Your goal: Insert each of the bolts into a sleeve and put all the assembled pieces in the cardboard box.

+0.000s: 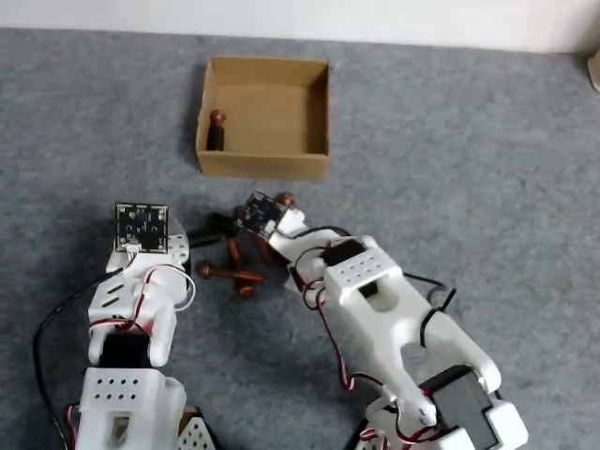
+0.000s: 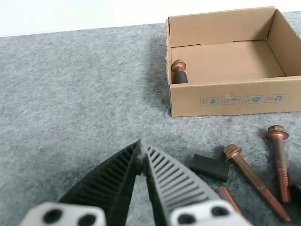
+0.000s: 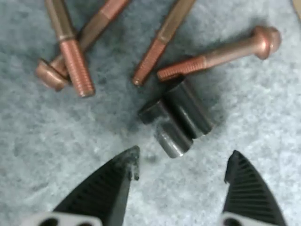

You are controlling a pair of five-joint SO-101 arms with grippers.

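**One piece boxed, the rest waiting loose**

The open brown cardboard box point(image 1: 263, 165) stands at the far side of the grey felt-covered counter point(image 1: 469, 169). It holds a single assembled piece, a copper-coloured bolt seated in a black sleeve point(image 1: 217, 131), standing against one side wall; the left wrist view shows it just inside the near corner point(image 2: 178, 73). The rest of the box floor is bare.

Everything else lies on the counter between the two arms, near the box but outside it. The right wrist view shows four loose copper-coloured threaded bolts point(image 3: 221, 54), none inside a sleeve, and a tight cluster of short black cylindrical sleeves point(image 3: 186, 110) touching one another just beside the bolt tips. I cannot tell exactly how many sleeves are in the cluster.

The right pincer point(image 3: 183, 161) hangs low over this cluster with its jaws spread wide, holding nothing, the nearest sleeve lying close to the gap. The left pincer point(image 2: 143, 147) is pressed together at the tips and empty, off to one side of the pile and pointing towards the box.

By my reckoning the job is in its early part: one assembly delivered, at least four bolts left to sleeve and carry over.
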